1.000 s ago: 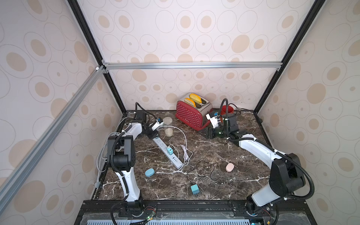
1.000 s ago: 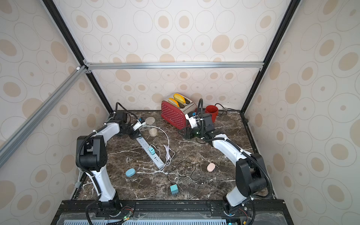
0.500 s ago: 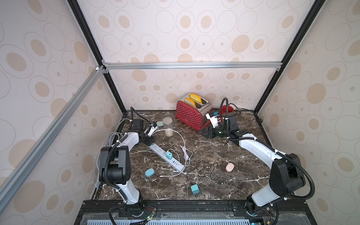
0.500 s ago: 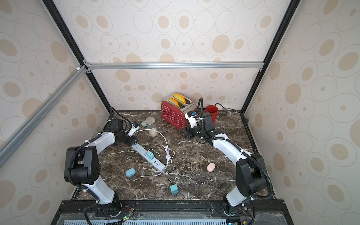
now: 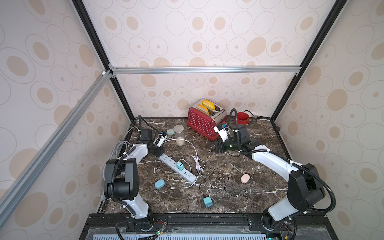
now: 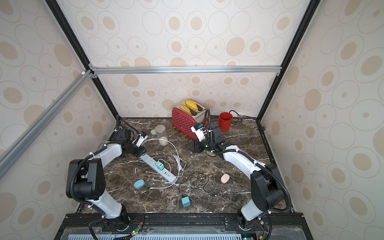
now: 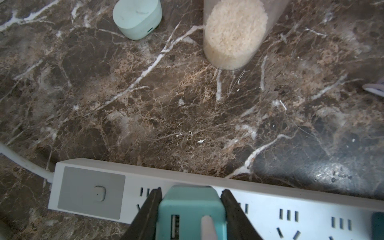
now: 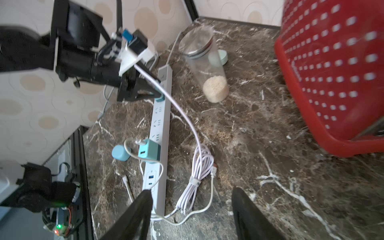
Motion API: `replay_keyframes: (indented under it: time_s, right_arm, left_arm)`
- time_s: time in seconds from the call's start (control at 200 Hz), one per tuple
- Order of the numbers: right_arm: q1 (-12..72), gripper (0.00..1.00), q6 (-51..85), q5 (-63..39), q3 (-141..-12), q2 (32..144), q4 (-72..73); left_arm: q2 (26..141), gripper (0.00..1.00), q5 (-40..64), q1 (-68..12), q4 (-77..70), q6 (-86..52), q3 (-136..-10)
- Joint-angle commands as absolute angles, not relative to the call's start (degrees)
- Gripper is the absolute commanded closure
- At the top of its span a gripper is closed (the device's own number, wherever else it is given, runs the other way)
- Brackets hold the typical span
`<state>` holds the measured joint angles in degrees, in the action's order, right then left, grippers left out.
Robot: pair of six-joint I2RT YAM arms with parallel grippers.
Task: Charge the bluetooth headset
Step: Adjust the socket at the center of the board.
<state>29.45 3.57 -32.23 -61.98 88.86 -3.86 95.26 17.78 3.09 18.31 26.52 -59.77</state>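
- Two jaws of your left gripper (image 7: 191,192) were clamped on the teal adapter (image 7: 190,207), which sat on the power strip (image 7: 291,201) at its switch end. Whether its prongs were seated could not be told.
- From that gripper the strip ran lengthwise toward the table's front middle.
- Just beyond the strip lay the mint headset case (image 7: 137,18), beside the rice jar (image 7: 234,35) and nearer your left arm.
- Your right gripper (image 8: 191,190) hung spread and empty by the toaster (image 8: 332,72).

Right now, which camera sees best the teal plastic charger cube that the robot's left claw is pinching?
The left wrist view: the teal plastic charger cube is big and close, clamped in the left gripper over the white power strip. The right wrist view shows only a teal sliver; in both top views the gripper covers it.
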Motion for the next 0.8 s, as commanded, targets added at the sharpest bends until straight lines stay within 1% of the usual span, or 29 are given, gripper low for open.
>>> replay_keyframes:
  time_s: [0.0,0.11,0.26,0.391,0.446,0.576,0.796]
  right_arm:
    - [33.9,0.35,-1.0,-27.2,-59.1,87.1,-3.5]
    - [38.3,0.31,2.0,-26.1,-56.8,88.2,-1.8]
    - [45.7,0.24,4.0,-20.1,-54.2,90.4,0.8]
    - [49.5,0.20,5.7,-16.2,-52.5,92.1,4.5]
    - [50.6,0.21,6.2,-15.3,-51.8,92.5,5.9]
    - [52.3,0.26,6.2,-16.3,-52.7,94.1,6.2]
    - [52.9,0.27,7.3,-15.4,-54.1,94.4,5.2]
  left_arm:
    - [93.5,0.56,16.1,3.3,20.2,26.2,-58.7]
    - [93.1,0.54,15.5,3.3,19.6,25.8,-58.3]
    - [92.0,0.47,15.9,3.3,18.6,25.3,-57.4]
    - [91.1,0.43,17.5,3.3,17.6,24.6,-57.0]
    - [90.8,0.41,18.1,3.3,16.8,24.1,-56.8]
    - [89.5,0.38,18.0,3.3,14.7,23.9,-55.5]
    - [87.2,0.32,19.2,3.3,12.7,23.0,-54.8]
